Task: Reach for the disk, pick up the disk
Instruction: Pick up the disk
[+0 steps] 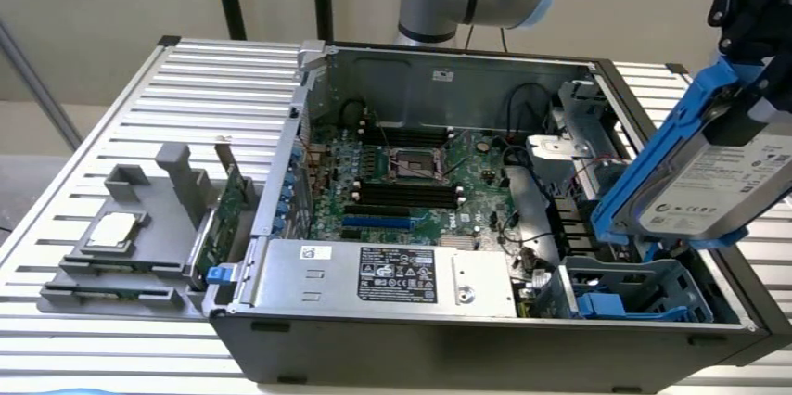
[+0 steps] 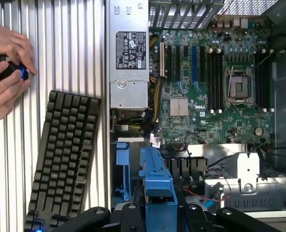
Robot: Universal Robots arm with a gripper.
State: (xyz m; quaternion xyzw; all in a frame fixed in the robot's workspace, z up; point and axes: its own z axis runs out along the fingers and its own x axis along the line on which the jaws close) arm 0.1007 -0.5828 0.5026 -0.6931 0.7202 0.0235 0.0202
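The disk (image 1: 718, 182), a silver-grey drive with a white label in blue rails, hangs tilted above the open computer case's (image 1: 495, 339) corner on the exterior view's right. My black gripper (image 1: 751, 89) comes down from the upper right and is shut on its top end. In the wrist view the blue rail of the disk (image 2: 157, 186) sits between the dark fingers (image 2: 126, 212) of my gripper (image 2: 158, 212). The drive is off the case and touches nothing below it.
Below the disk is a blue-lined drive bay (image 1: 632, 293), with the motherboard (image 1: 409, 172) and power supply (image 1: 384, 274) beside it. A grey fixture (image 1: 118, 247) holds a small silver chip and a green card (image 1: 229, 205). A keyboard (image 2: 65, 154) and a person's hands (image 2: 7, 72) lie outside the case.
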